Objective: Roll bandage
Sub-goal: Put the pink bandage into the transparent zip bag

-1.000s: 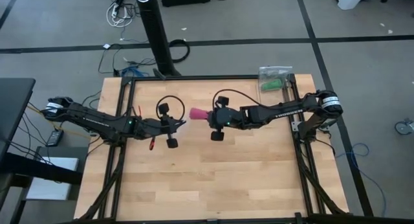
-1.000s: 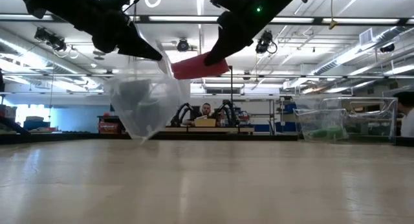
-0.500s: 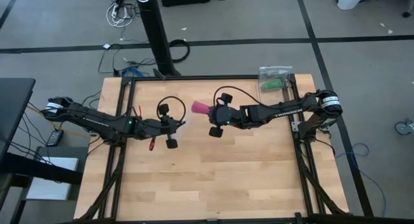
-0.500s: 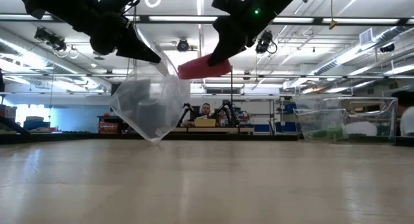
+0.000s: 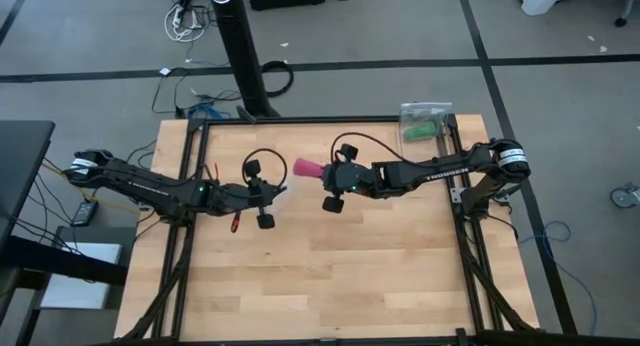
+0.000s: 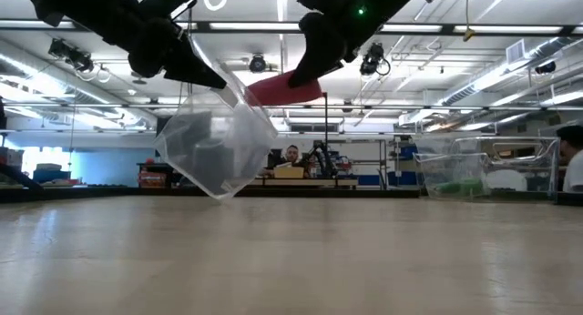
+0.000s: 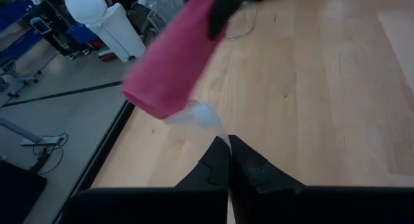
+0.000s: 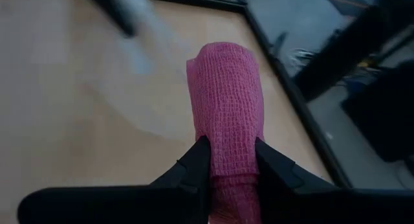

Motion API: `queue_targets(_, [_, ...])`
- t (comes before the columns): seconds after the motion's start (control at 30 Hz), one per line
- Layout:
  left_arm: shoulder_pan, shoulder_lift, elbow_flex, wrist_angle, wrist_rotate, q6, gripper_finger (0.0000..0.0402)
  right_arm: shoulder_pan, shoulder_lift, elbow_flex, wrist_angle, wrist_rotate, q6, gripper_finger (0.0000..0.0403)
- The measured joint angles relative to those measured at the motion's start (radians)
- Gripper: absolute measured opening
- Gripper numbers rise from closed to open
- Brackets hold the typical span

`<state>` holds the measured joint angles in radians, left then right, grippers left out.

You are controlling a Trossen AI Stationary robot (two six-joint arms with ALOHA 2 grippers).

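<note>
Bare wooden table (image 5: pixel 330 266) fronts a lit workshop.

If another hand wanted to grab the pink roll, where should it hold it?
Probably the free end of the bandage, coming from the left arm's side. The right gripper already pinches one end, so the rest sticks out bare, a firm cylinder. The left gripper is busy holding the clear bag.
</note>
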<state>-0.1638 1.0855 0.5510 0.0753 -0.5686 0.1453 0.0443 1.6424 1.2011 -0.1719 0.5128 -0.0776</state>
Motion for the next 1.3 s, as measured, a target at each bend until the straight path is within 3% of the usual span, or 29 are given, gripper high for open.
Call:
queue_targets(0.6, [0.0,0.0,0.0,0.0,-0.093,-0.067,0.0001,0.074,0.0,0.0,-0.079,-0.036,0.007,0.0081])
queue_targets(1.3, [0.0,0.0,0.0,0.016,-0.042,-0.149,0.0001,0.103,0.001,0.0,-0.132,-0.061,-0.058,0.0081])
